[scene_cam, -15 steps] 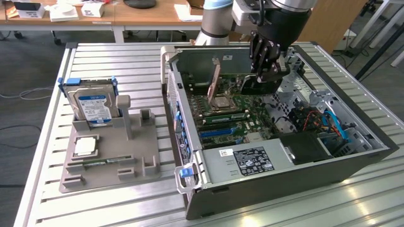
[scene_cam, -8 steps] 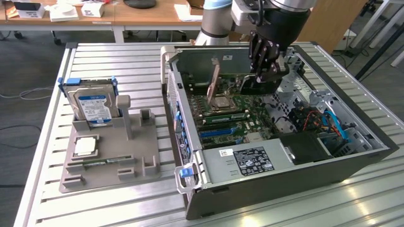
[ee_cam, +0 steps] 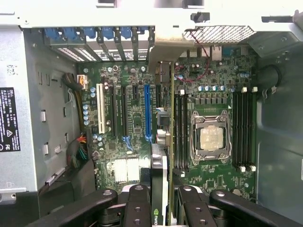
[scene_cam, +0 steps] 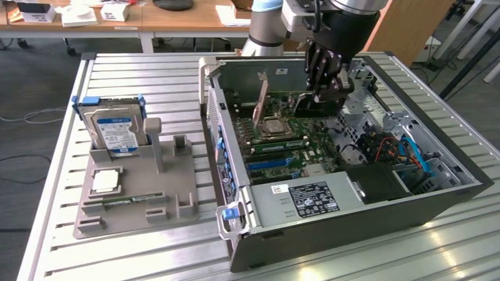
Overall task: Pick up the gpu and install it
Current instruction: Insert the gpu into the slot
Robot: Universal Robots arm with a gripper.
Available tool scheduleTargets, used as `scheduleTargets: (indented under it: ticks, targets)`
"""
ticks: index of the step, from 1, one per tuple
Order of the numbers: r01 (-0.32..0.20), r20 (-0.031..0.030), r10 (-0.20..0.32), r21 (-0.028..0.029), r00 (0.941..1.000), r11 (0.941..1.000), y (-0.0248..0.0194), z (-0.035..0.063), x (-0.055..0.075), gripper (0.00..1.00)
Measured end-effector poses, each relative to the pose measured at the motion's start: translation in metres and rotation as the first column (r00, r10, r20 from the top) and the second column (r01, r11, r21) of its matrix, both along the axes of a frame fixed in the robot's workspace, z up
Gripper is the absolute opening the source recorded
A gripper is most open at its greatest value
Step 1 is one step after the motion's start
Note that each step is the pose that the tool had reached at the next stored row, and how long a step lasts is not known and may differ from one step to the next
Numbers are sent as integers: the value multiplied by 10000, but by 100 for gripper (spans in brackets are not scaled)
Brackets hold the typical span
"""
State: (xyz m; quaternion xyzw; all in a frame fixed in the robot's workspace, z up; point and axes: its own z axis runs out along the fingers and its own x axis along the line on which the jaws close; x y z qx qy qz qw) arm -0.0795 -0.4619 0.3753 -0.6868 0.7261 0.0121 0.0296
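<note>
Currently the end effector [ee_cam: 159, 193] clamps the gpu [ee_cam: 159, 163] edge-on over the motherboard [ee_cam: 128, 118].

The arm [scene_cam: 264, 32], a grey tube with a light blue cap, stands above and behind the hand. Its silver wrist [scene_cam: 352, 4] sits directly above the black gripper body. The gripper [scene_cam: 326, 93] points down, leaning slightly, with its black linked fingers [scene_cam: 320, 64] hanging below the body and drawn in toward each other at the tips. In the wrist view the gripper [ee_cam: 161, 205] shows four black link bars [ee_cam: 90, 203], two to each side, with round pivot pins; the inner pair stand close together and nearly parallel. The jaws are closed on the gpu [ee_cam: 159, 175], which stands edge-on between them and reaches out past the fingertips.
</note>
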Motion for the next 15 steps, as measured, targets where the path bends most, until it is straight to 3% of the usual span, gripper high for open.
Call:
scheduleTargets:
  ticks: [2, 8, 15]
  targets:
    - [2, -16, -2, 1, 10000, 10000, 0, -13, -8, 27]
    - [2, -159, -3, -14, 9999, 10000, 1, -62, -12, 27]
    - [-39, -161, 39, -14, 9999, 10000, 0, -68, -11, 27]
